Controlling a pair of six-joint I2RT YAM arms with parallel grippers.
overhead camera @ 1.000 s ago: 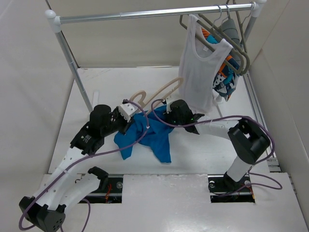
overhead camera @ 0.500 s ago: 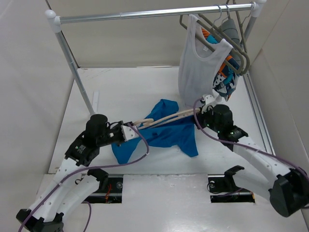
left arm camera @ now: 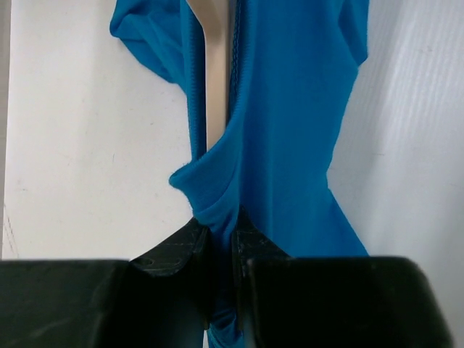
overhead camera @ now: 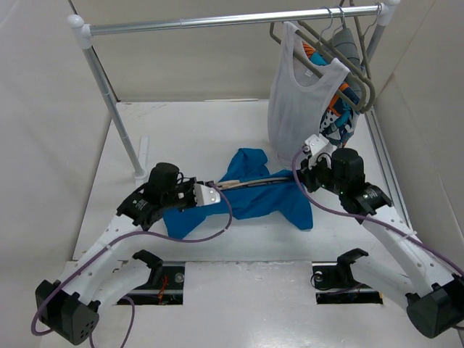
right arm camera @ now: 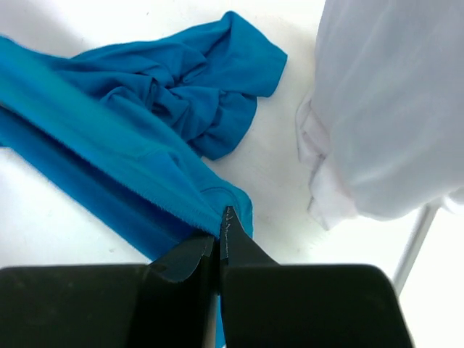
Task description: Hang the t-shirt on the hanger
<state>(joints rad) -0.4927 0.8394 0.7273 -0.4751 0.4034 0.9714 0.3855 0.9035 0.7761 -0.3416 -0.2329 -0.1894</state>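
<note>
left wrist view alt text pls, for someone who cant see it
Seen from the left wrist, black jaws are pinched shut on a bunched fold of the blue t-shirt at the bottom edge. A pale wooden hanger arm runs straight up from them, flanked by the fabric, over the white table.

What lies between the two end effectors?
Blue t-shirt with the beige hanger partly inside, stretched from left end effector to right end effector; top external view.

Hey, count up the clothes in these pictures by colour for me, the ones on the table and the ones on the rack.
Blue t-shirt: 1
White tank top: 1
Multicolour patterned garment: 1
Grey garment: 1
Total: 4 garments that I can make out
</note>
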